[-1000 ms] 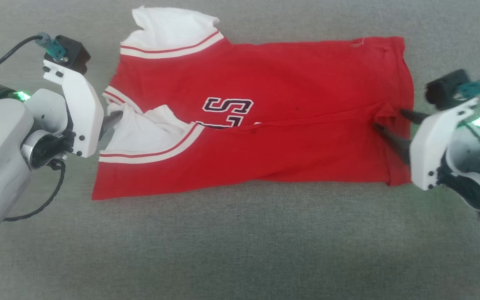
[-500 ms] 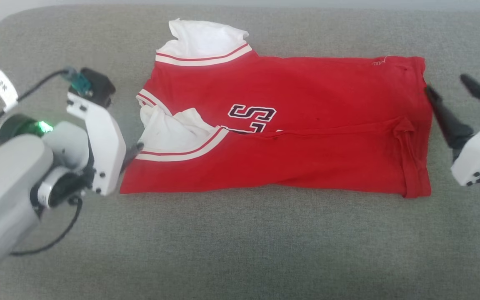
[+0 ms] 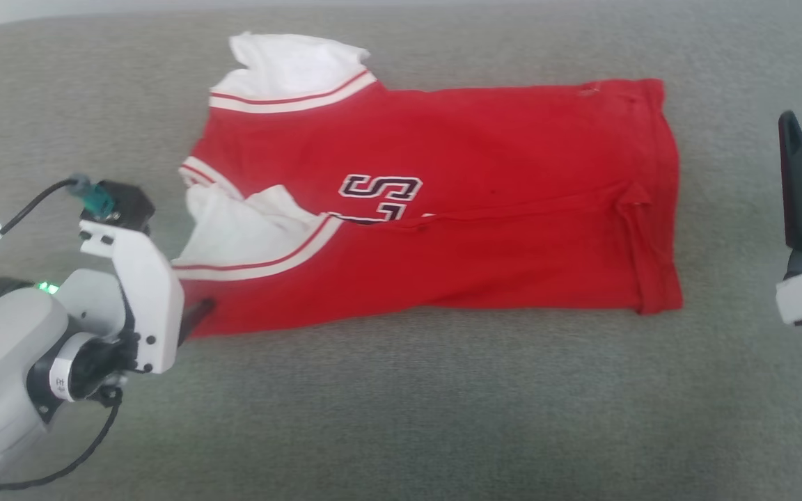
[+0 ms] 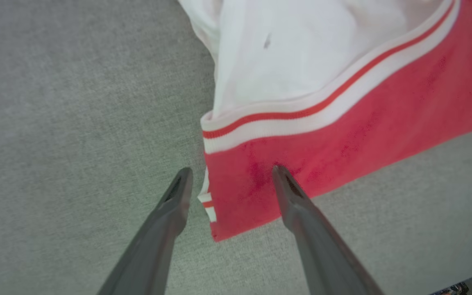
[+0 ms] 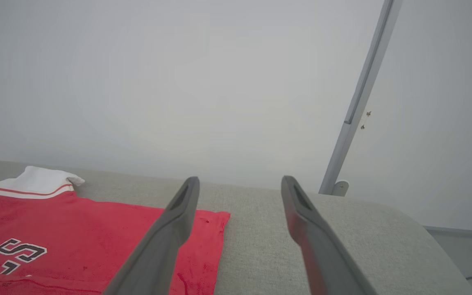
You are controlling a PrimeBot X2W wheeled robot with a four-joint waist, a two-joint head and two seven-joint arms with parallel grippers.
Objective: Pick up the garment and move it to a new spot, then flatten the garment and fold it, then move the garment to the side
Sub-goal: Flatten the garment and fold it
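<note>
Folding stage, part complete. The large bright red soft fabric garment [image 3: 443, 229], with white sleeve panels and red-and-white striped bands, lies flat mid-way across the grey fabric-covered bench [image 3: 401, 417], its near half apparently doubled over the dark lettering. The left gripper [image 4: 231, 171], jaws wide, straddles the near-left corner. The right gripper [image 5: 240, 180], also wide and empty, stands raised, apart from the hem. Likely remaining: further folds, then the shift aside.
</note>
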